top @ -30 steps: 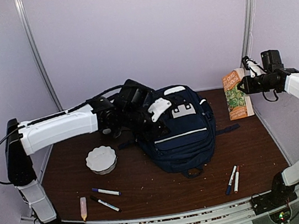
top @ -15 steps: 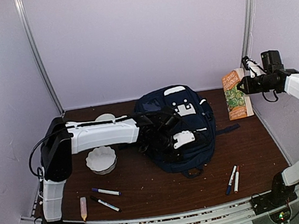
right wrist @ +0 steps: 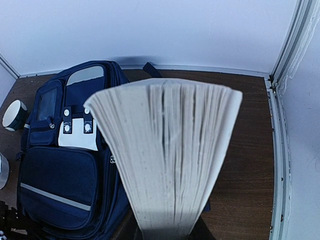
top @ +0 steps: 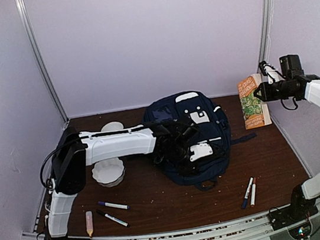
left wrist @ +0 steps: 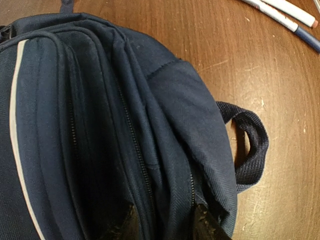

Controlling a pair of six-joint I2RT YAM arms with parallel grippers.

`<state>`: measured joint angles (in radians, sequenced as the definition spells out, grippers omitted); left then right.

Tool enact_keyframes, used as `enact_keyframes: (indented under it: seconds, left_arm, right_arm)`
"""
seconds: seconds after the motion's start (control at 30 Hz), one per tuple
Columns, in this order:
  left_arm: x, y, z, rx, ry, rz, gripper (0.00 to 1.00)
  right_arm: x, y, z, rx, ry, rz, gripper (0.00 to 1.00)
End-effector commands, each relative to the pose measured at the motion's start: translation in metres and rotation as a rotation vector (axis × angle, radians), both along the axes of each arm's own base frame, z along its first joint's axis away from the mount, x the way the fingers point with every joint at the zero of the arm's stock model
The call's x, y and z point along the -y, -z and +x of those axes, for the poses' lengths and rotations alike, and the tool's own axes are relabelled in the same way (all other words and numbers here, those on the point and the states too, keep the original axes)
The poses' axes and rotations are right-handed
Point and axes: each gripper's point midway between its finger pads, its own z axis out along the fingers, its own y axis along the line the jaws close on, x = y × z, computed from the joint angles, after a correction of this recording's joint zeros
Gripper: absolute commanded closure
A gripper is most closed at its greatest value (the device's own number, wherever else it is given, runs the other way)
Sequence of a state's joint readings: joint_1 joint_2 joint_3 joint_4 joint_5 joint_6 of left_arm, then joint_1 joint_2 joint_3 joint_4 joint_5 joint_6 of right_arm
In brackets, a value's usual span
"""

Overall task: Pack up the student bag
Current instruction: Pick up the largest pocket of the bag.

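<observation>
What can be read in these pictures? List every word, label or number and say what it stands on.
Book: lettering on the orange band at the top of its cover, too small and blurred to read.
Student bag: white patches and a pale stripe, no words visible.
Markers: no print that can be read.
Nothing else carries text.

The student bag (top: 212, 127), a large navy-blue fabric backpack, lies front face up around the middle of the desk (top: 159, 200), its top toward the far edge. A thin white stripe crosses the lower front pocket, with white buckle patches above it. The side zips seen up close run closed. A dark strap sticks out toward the right edge.
</observation>
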<state>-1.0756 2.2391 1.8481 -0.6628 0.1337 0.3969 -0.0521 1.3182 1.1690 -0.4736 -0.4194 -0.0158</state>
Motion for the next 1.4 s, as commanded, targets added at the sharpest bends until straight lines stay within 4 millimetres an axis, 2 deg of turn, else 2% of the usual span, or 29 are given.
enact_keyframes:
  seconds: [0.0,0.17,0.3,0.4,0.47,0.57,0.7,0.9,0.97,1.1,1.23,1.37]
  left_arm:
    - [0.004,0.0,-0.01,-0.022,0.063,0.008,0.6]
    - [0.003,0.004,-0.004,-0.005,0.05,0.032,0.61]
    - [-0.002,0.013,0.013,0.068,-0.004,0.089,0.67]
    - [-0.005,0.009,0.028,0.145,-0.044,0.097,0.82]
    - [-0.004,-0.001,0.036,0.196,-0.07,0.071,0.9]
    - [-0.002,-0.028,0.047,0.269,-0.122,-0.001,0.99]
    - [0.005,-0.072,0.06,0.356,-0.185,-0.13,1.0]
    - [0.011,-0.159,0.093,0.505,-0.342,-0.327,1.0]
    - [0.01,-0.184,0.106,0.54,-0.403,-0.392,1.0]
    - [0.001,-0.222,0.133,0.56,-0.509,-0.512,1.0]
    - [0.001,-0.247,0.151,0.543,-0.517,-0.626,1.0]
    - [0.003,-0.264,0.174,0.566,-0.543,-0.675,1.0]
  right_arm:
    - [-0.002,-0.032,0.005,0.114,-0.007,0.018,1.0]
    - [-0.001,-0.031,0.004,0.114,-0.007,0.015,1.0]
    - [0.0,-0.032,0.004,0.116,-0.002,0.013,1.0]
    - [0.0,-0.034,0.004,0.118,-0.003,0.014,1.0]
    - [0.001,-0.037,0.003,0.12,0.001,0.015,1.0]
    - [0.004,-0.046,0.0,0.125,0.008,0.025,1.0]
    - [0.004,-0.065,-0.009,0.125,0.001,0.045,1.0]
    - [-0.012,-0.085,-0.028,0.1,-0.061,0.117,1.0]
    - [-0.024,-0.084,-0.036,0.069,-0.111,0.188,1.0]
    - [-0.057,-0.076,-0.051,-0.035,-0.276,0.344,1.0]
    - [-0.078,-0.058,-0.067,-0.145,-0.358,0.514,1.0]
    - [-0.086,-0.048,-0.075,-0.166,-0.379,0.609,1.0]
